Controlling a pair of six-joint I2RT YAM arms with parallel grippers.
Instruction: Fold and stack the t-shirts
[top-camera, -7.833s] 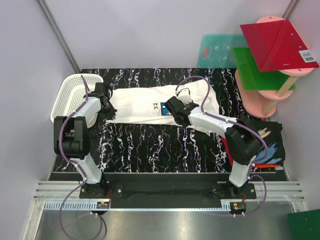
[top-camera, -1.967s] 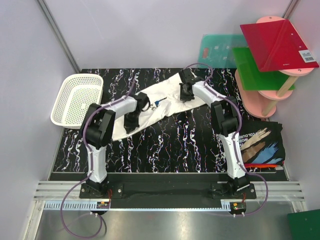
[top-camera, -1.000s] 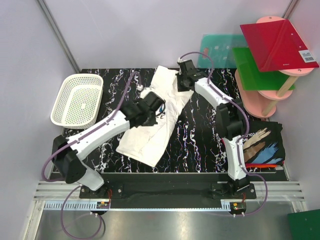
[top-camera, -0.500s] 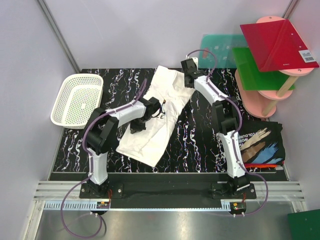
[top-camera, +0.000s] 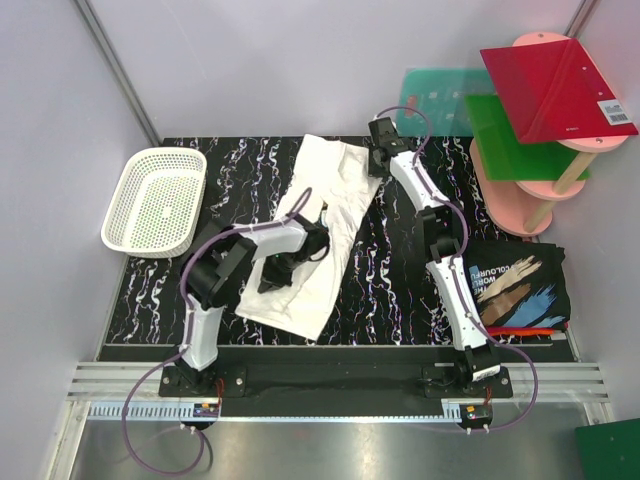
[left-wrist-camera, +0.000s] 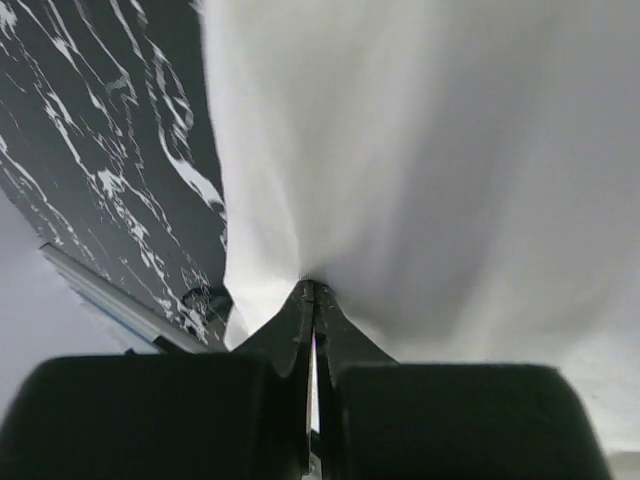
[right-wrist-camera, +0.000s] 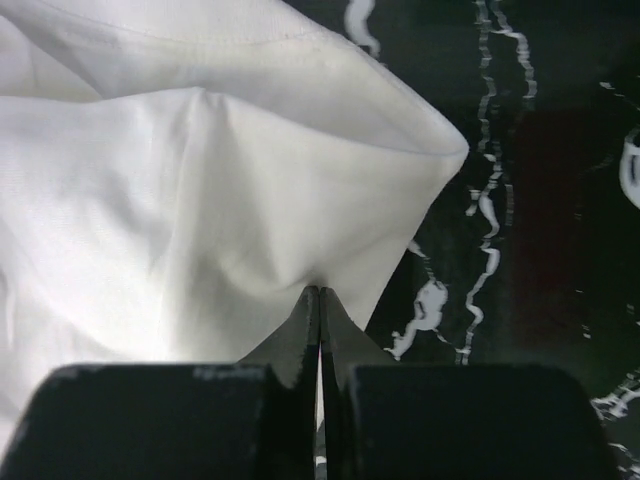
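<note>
A white t-shirt (top-camera: 335, 185) lies stretched on a slant from the table's back middle toward the near left. My left gripper (top-camera: 316, 236) is shut on its cloth toward its near left corner; in the left wrist view the closed tips (left-wrist-camera: 312, 287) pinch a fold of the white t-shirt (left-wrist-camera: 430, 170). At the far right corner of the shirt, my right gripper (top-camera: 377, 156) is shut on the fabric. The right wrist view shows its tips (right-wrist-camera: 320, 291) biting the white t-shirt (right-wrist-camera: 180, 210) near a hemmed edge. A black t-shirt (top-camera: 515, 285) with a colourful print lies at the right, a red-orange edge (top-camera: 532, 330) showing under it.
A white mesh basket (top-camera: 128, 195) stands at the back left on the black marbled table (top-camera: 400, 290). A pink shelf stand (top-camera: 545, 205) with red, green and teal boards fills the back right corner. Metal rails run along the near edge.
The left gripper has pulled nearer with the cloth and its arm has folded back. The right gripper has moved to the far corner. The shirt now lies narrower and steeper.
</note>
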